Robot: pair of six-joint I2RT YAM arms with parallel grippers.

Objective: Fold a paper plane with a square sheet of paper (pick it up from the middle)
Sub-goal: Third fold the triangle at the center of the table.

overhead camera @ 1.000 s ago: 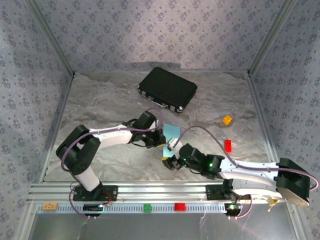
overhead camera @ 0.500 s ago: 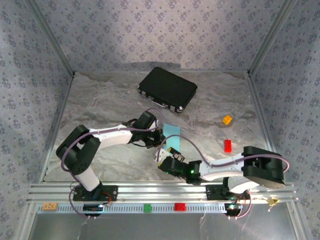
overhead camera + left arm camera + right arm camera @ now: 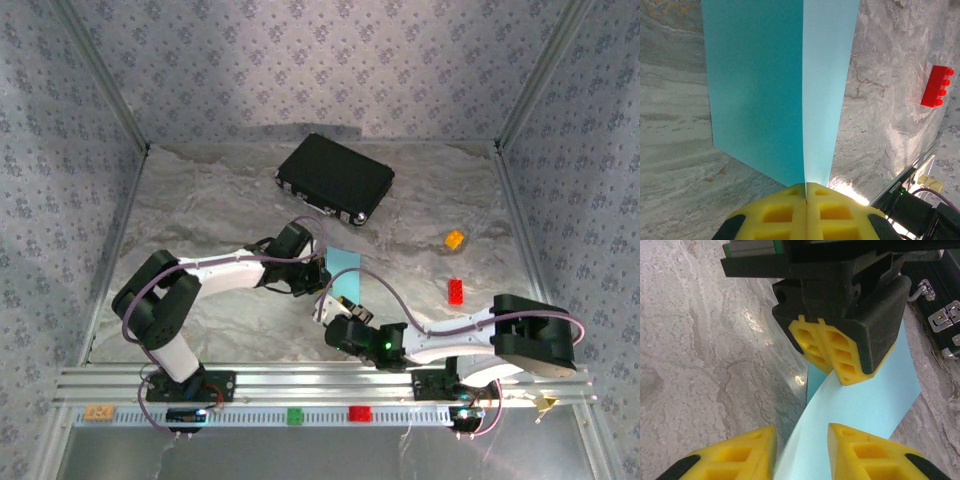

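1. The square sheet of paper (image 3: pixel 343 262) stands folded at mid-bench, its crease pinched in the left gripper (image 3: pixel 806 197), which is closed tight on it.
2. 1 end passes between the right gripper's (image 3: pixel 801 452) fingers, which stand apart, unclamped.
3. Bare bench (image 3: pixel 200 210) lies to the left; a red block (image 3: pixel 456 291) sits well to the right.
4. The right wrist view cuts off the sheet's near end.
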